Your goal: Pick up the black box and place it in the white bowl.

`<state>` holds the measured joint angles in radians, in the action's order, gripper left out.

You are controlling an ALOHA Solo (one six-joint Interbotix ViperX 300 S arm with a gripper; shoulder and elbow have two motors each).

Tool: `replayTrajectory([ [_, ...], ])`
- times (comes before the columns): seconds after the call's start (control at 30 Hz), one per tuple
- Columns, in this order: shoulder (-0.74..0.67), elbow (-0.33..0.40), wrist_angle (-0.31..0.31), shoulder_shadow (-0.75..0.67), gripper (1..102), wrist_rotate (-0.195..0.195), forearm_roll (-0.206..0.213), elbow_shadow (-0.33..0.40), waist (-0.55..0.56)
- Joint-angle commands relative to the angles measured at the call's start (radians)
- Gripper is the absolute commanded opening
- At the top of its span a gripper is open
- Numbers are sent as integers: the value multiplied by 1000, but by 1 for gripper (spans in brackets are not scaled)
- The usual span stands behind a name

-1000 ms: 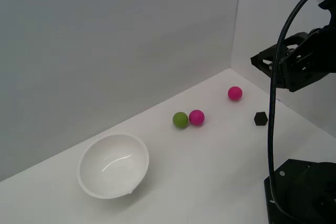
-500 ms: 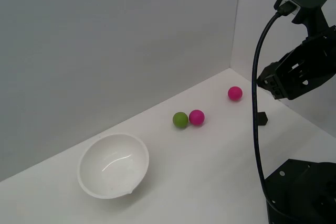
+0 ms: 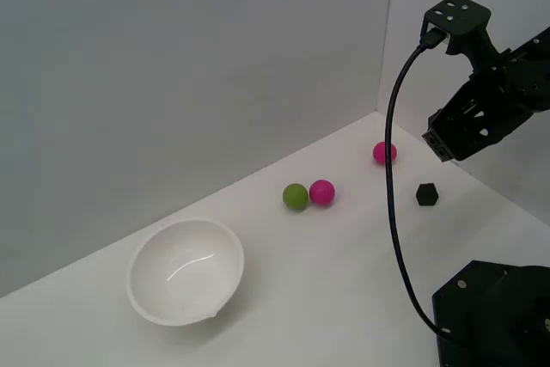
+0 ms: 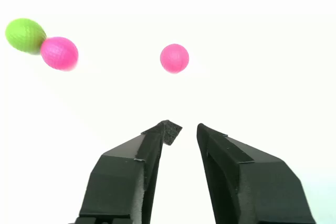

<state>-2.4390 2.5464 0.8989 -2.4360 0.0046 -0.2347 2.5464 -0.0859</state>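
The black box [image 3: 427, 194] is a tiny cube on the white table, toward the exterior view's right. The white bowl [image 3: 185, 271] stands empty, far off toward the exterior view's left. My gripper [image 3: 436, 144] hangs in the air above the box and points down at the table. In the wrist view the gripper [image 4: 184, 130] is open and empty. The black box [image 4: 170, 131] shows just beyond the tip of one finger [image 4: 152, 140], partly hidden by it and off the middle of the gap.
A green ball [image 3: 296, 196] touches a pink ball [image 3: 321, 192] between bowl and box. A second pink ball [image 3: 384, 153] lies near the corner of the grey walls, behind the arm's cable [image 3: 391, 212]. The arm's black base [image 3: 494, 315] fills the lower right.
The arm has swung toward the exterior view's left and tipped its gripper down over the black box. The box, balls and bowl have not moved.
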Motion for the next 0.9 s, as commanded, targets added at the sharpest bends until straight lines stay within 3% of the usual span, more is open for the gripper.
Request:
replayTrajectory([
  [0.0, 15, -12, -3, 12, 45, 9, -12, -17, -9],
  [0.07, 26, -14, -5, 25, 52, 9, -12, -18, -5],
  [0.47, 52, -15, -8, 49, 55, 9, -6, -20, -75],
  [0.6, 81, -14, -6, 80, 70, 9, 2, -18, -112],
  [0.77, 89, -12, -6, 87, 101, 9, 49, -15, -166],
  [0.87, 89, -9, -6, 87, 100, 9, 49, -11, -184],
])
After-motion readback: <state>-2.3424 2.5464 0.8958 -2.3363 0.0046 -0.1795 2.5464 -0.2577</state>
